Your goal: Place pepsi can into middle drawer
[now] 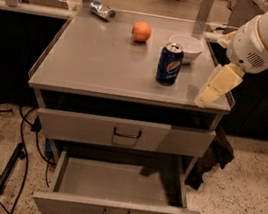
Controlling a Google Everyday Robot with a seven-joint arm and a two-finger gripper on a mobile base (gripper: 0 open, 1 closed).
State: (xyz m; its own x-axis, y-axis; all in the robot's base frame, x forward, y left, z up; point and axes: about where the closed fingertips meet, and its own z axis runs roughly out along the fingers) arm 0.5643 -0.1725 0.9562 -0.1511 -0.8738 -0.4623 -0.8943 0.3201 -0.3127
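The can (170, 64) stands upright on the cabinet top (95, 62), with a bowl (185, 46) just behind it. The gripper (217, 87) hangs right of the can, apart from it; it is open. Well below the can is the middle drawer (112, 182), pulled open.

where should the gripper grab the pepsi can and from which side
Grip the pepsi can around the middle of its round body, coming in level from its right. It stands upright on the cabinet top, so its side wall is exposed. The gripper hangs by the top's right edge, on that side, and the white bowl sits close behind the can, likely crowding a rear approach.
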